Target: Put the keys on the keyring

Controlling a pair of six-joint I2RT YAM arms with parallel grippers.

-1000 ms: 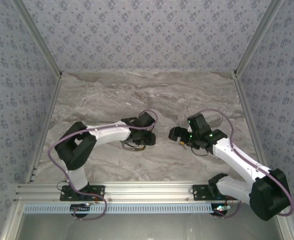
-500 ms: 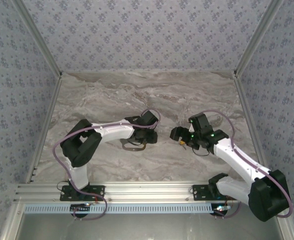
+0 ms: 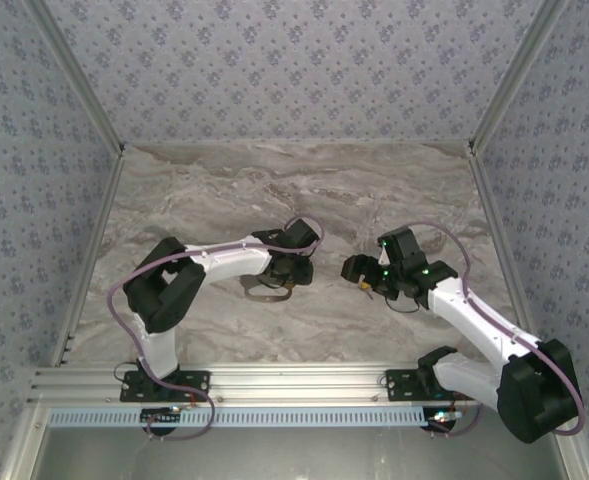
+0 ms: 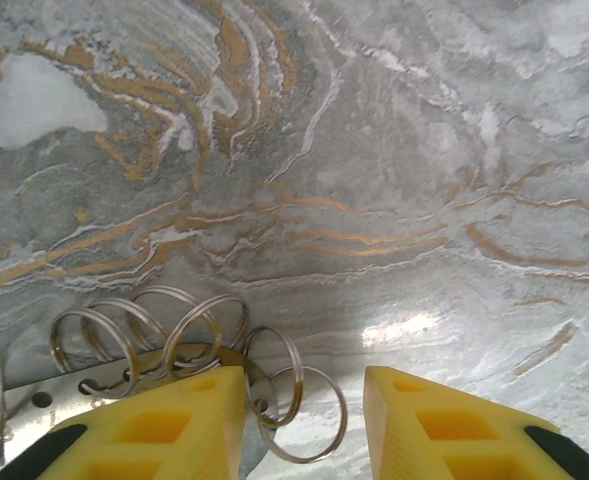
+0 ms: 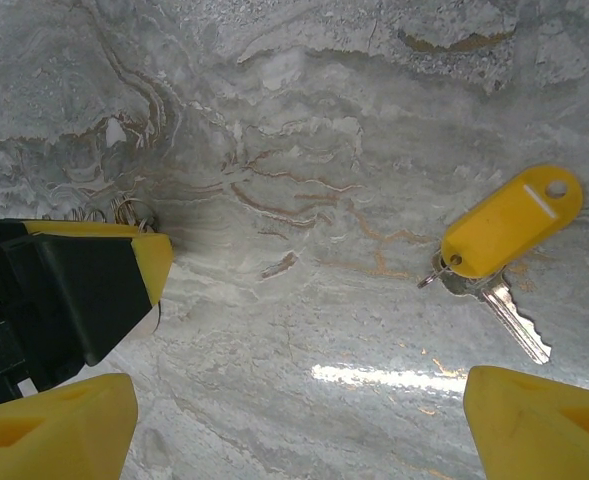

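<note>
Key (image 5: 499, 303) with yellow tag, silver blade, keyring (image 4: 174, 345) of looped silvery rings

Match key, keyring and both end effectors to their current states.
1 key
2 keyring
3 left end effector
4 right end effector

A silvery loops bunched on marble
B open, one finger over the loops
C yellow-tagged, lying flat
D open wide, key near one finger

Pairs: 1-C, 2-A, 3-B, 4-D
</note>
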